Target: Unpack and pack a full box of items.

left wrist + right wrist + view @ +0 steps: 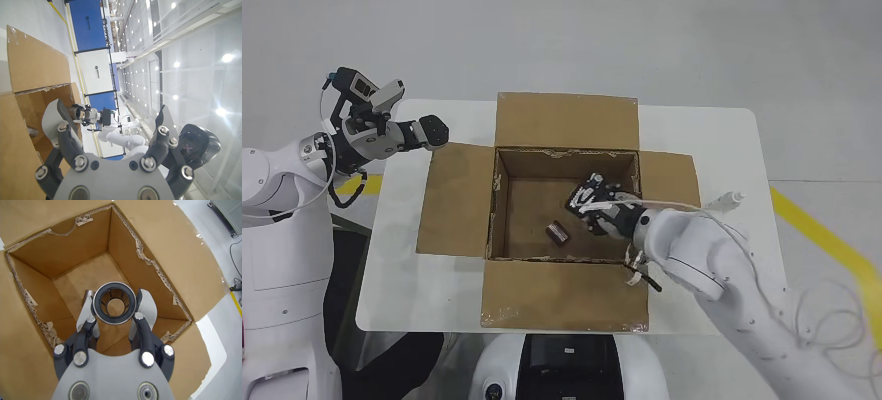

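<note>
The metal sleeve [115, 319], a short hollow cylinder with a dark ring at its mouth, is up in the air over the open cardboard box [565, 122], near the box's right-hand wall. The right gripper [115, 299] has it, fingers [146, 306] pressed on either side of the barrel, bore pointing straight down at the box floor. Down there lies a second sleeve [559, 232], on its side, near the middle, well apart from the held one.

Lifting out or putting in? Hard to call. With just one piece on the floor and none out on the white desk [722, 140], my guess is packing, this one on its way down. If so, the next move calls for lowering it clear of the wall and of the lying sleeve, and letting go only once it is down.

Away at the desk's far left corner hangs the left gripper [434, 131], fingers spread wide, holding nothing.
</note>
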Controlling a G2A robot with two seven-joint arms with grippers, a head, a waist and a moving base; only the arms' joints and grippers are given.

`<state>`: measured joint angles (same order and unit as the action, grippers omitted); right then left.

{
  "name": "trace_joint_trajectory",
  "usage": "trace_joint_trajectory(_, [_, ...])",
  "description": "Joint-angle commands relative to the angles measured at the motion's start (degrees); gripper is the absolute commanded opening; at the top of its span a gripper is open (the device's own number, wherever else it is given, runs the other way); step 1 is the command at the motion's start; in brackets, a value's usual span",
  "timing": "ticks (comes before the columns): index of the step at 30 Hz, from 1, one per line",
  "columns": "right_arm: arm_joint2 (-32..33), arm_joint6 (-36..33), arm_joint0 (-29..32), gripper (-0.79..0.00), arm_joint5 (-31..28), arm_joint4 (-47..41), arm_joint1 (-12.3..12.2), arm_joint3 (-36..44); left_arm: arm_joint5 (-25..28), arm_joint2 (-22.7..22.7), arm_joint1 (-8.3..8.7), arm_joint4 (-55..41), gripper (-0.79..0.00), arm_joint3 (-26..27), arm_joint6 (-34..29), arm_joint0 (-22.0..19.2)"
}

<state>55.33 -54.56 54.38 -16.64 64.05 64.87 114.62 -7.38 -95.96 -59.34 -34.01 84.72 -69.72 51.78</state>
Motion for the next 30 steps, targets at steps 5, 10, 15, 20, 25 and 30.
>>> trace_joint_trajectory(5, [-3.6, 2.1, -3.8, -0.785, 0.4, -1.6, 1.3, -6.5, 0.0, 0.0, 0.00, 0.0, 0.000, 0.0, 0.0, 0.0])
trace_joint_trajectory(10, [-6.6, 4.2, -6.7, -0.785, 0.3, -3.2, 2.6, -12.0, 0.0, 0.0, 0.00, 0.0, 0.000, 0.0, 0.0, 0.0])
trace_joint_trajectory(15, [-8.8, 5.2, -8.5, -0.785, 0.4, -5.9, 3.8, -16.4, 0.0, 0.0, 0.00, 0.0, 0.000, 0.0, 0.0, 0.0])
trace_joint_trajectory(20, [-10.5, 4.8, -9.9, -0.785, 0.8, -7.9, 4.7, -20.2, 0.0, 0.0, 0.00, 0.0, 0.000, 0.0, 0.0, 0.0])
trace_joint_trajectory(25, [-11.5, 4.3, -11.2, -0.785, 1.6, -9.1, 5.6, -23.1, 0.0, 0.0, 0.00, 0.0, 0.000, 0.0, 0.0, 0.0])
trace_joint_trajectory(30, [-12.6, 3.9, -12.2, -0.785, 2.3, -9.5, 6.4, -25.5, 0.0, 0.0, 0.00, 0.0, 0.000, 0.0, 0.0, 0.0])
